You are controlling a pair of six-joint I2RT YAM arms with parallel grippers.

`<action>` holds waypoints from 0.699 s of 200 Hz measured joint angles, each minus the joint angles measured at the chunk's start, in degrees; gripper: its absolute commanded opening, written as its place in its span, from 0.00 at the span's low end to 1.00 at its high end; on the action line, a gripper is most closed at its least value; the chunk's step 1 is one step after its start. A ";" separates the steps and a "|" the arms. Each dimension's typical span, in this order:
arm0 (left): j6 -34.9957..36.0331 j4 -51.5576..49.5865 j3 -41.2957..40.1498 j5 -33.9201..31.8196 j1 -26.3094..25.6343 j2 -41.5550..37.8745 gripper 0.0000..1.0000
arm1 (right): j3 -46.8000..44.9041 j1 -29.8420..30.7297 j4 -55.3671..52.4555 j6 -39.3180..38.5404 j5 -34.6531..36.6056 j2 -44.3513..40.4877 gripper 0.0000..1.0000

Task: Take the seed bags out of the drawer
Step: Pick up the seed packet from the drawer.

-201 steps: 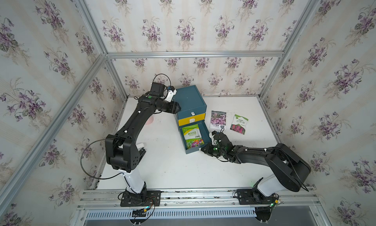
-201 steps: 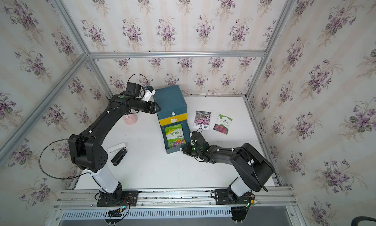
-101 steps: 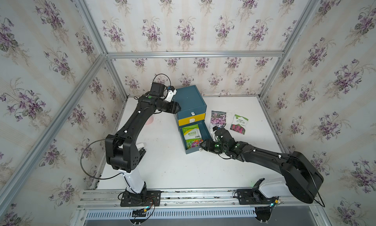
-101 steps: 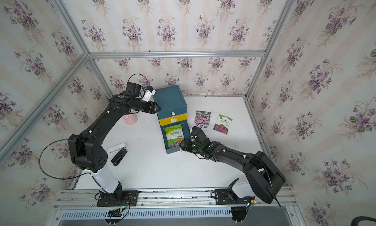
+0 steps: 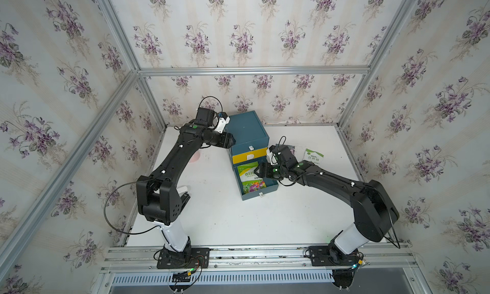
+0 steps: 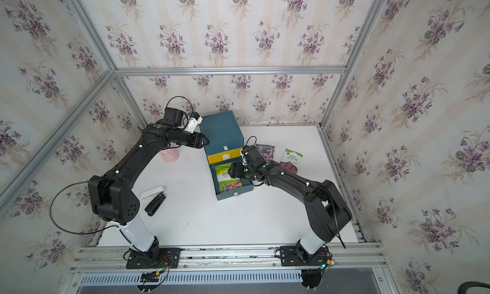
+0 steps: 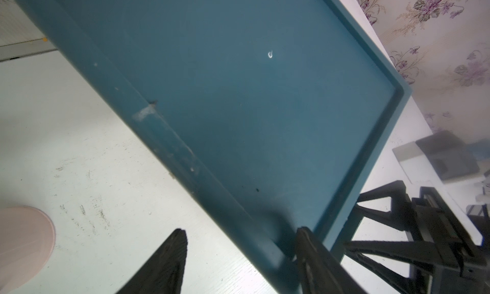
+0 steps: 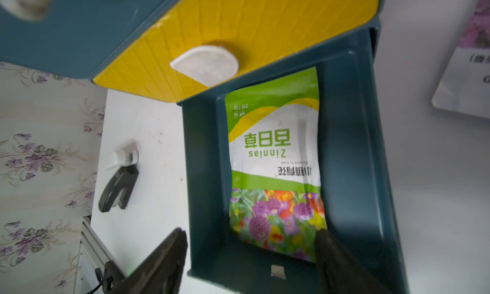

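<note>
Right gripper (image 8: 250,253) spread empty over green packet (image 8: 275,160); left gripper (image 7: 238,253) rests open against cabinet (image 7: 238,94) side, contact blurred

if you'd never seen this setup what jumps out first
The teal drawer cabinet with its yellow middle front stands at the back of the white table, its bottom drawer pulled out with a green-yellow zinnia seed bag lying flat inside. The right gripper hovers open over that bag, while two more seed bags lie on the table to the cabinet's right. The left gripper rests against the cabinet's side.
</note>
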 measured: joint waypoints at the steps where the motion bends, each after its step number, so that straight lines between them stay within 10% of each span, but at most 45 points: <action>1: 0.00 0.00 0.00 0.00 0.00 0.00 0.68 | 0.28 -0.04 -0.11 -0.24 0.02 0.33 0.77; 140: 0.02 -0.09 0.33 0.24 0.00 0.31 0.68 | 7.04 0.72 -4.61 -3.58 3.61 12.48 0.65</action>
